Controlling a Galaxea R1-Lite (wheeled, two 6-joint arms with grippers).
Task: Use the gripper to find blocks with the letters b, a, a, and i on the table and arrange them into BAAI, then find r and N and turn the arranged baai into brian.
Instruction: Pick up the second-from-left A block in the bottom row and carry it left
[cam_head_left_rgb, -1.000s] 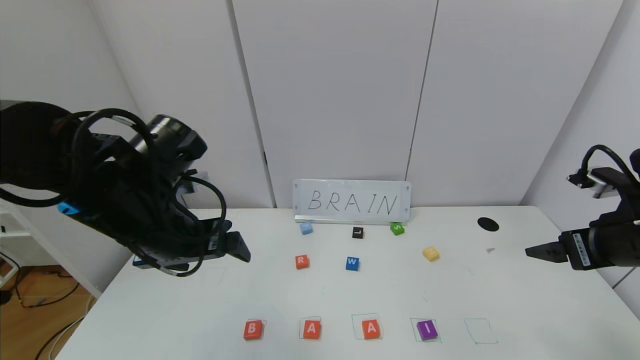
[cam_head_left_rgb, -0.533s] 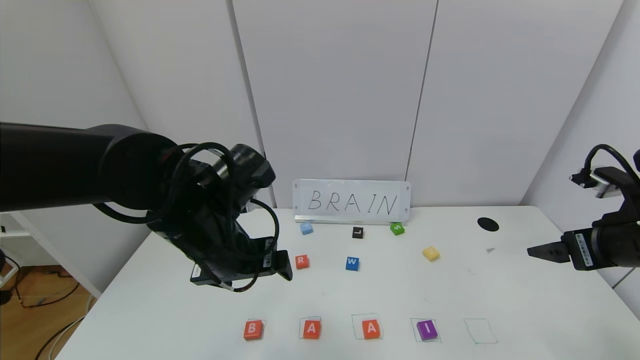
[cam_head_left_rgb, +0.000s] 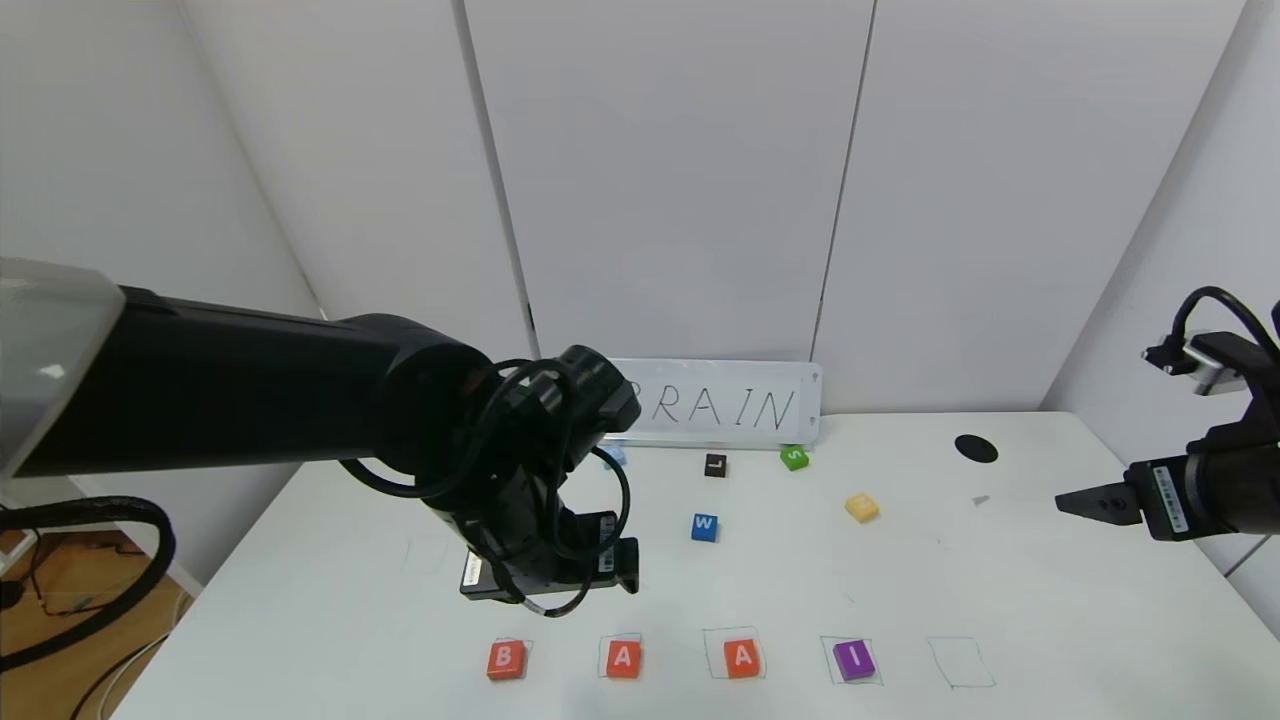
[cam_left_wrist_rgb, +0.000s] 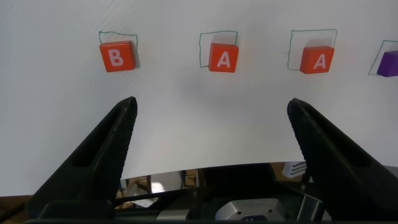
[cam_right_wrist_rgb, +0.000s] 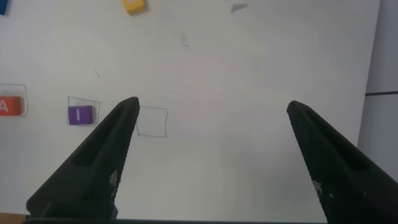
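Left gripper (cam_head_left_rgb: 625, 578) of mine hangs over the table (cam_head_left_rgb: 300, 600) with its fingers spread wide and nothing between them, a little behind the front row. Nearest me, the blocks (cam_head_left_rgb: 623, 657) already spell B, A, A, I in their pen-drawn squares, with one empty square (cam_head_left_rgb: 961, 662) at the right end. I judge the A in the second square is the next pick, while my own arm hides the R from the head camera and the wrist camera does not show it either. To do this well I should centre the fingers over that A before descending. Farther back lies the yellow N (cam_head_left_rgb: 861, 506), near my right gripper (cam_head_left_rgb: 1068, 503), which waits open at the table's right edge.
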